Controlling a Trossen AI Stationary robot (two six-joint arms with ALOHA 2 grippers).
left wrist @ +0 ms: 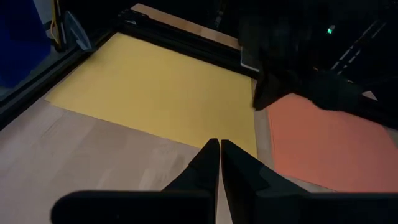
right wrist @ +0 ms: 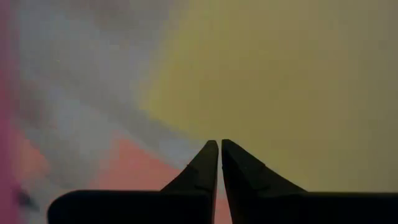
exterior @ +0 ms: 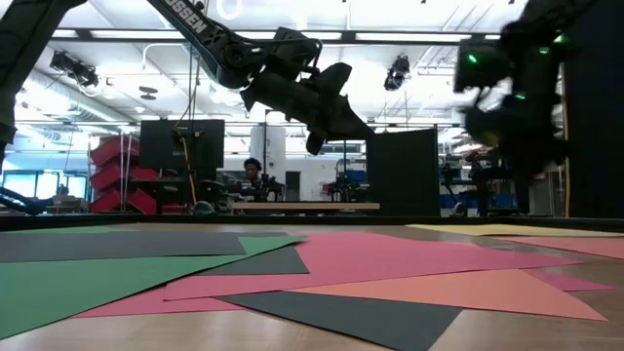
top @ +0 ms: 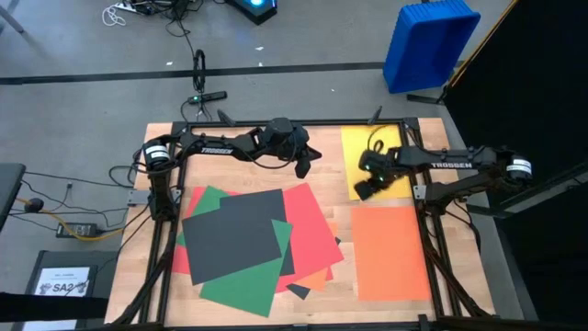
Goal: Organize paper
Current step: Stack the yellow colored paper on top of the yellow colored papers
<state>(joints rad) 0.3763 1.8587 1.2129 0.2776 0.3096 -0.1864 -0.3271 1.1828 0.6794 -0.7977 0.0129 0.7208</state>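
The paper lies flat on the wooden table. A yellow sheet lies at the far right, and an orange sheet lies near of it. At centre-left, dark grey, green and red sheets overlap in a loose pile. My left gripper hangs shut in the air over the far middle of the table, beyond the pile. My right gripper is shut above the yellow sheet's near left corner; the low view shows it well clear of the table.
A black frame rail runs along the table's edges. A blue bin stands on the floor beyond the far right corner. A small white sheet marked SA2 lies left of the table. Bare wood shows between the pile and the orange sheet.
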